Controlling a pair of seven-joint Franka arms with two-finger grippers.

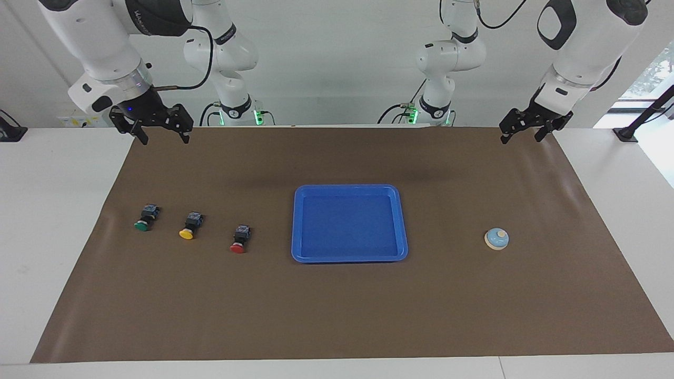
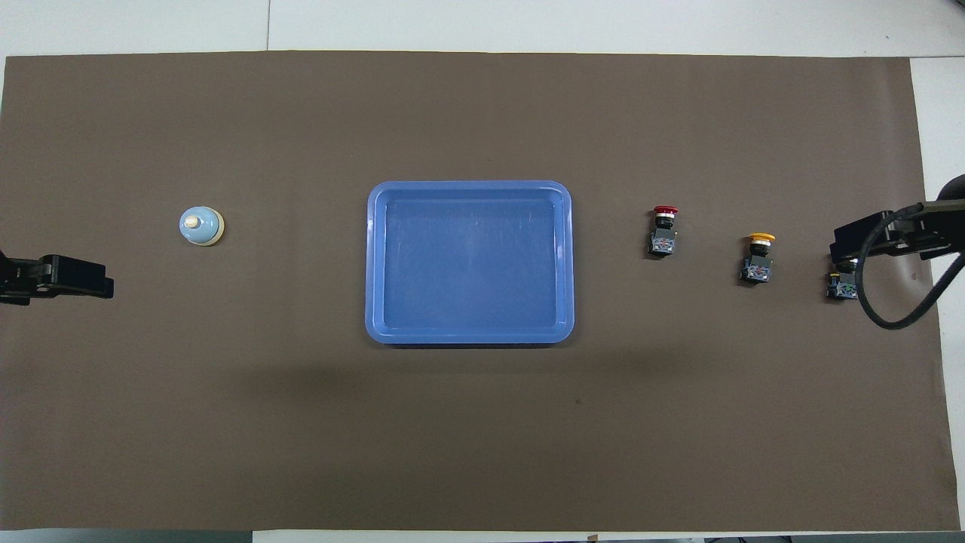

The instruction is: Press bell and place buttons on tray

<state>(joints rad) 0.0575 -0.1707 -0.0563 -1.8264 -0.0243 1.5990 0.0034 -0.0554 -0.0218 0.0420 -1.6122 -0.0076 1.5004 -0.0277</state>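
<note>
1. Facing view. Left gripper [image 1: 521, 130] is raised over the edge of the brown mat [image 1: 337, 316] nearest the robots, at the left arm's end; fingers spread, nothing held.
2. Right gripper [image 1: 163, 132] hangs over the same mat edge at the right arm's end, fingers apart and empty. This arm waits.
3. Bell [image 1: 496, 239] sits alone on the mat toward the left arm's end, well apart from both grippers and from the tray [image 1: 297, 226].
4. Tray lies mid-table and holds nothing.
5. Green button [image 1: 144, 218], yellow button [image 1: 190, 226] and red button [image 1: 240, 239] lie in a row toward the right arm's end, red nearest the tray, none touching it.
6. Overhead view. Left gripper [image 2: 94, 277] shows only as dark fingers at the frame edge, clear of the bell [image 2: 201, 226].
7. Right gripper [image 2: 867, 237] covers part of the green button [image 2: 842, 286]; going by the facing view, it is high above, not touching.
8. Yellow button [image 2: 756, 258] and red button [image 2: 663, 231] are fully visible; the tray [image 2: 373, 264] is bare.
9. Progress, judged: no button placed, so all three remain. Whether the bell was pressed cannot be read from how it sits.
10. Count: one bell, one tray, three buttons, two grippers.
</note>
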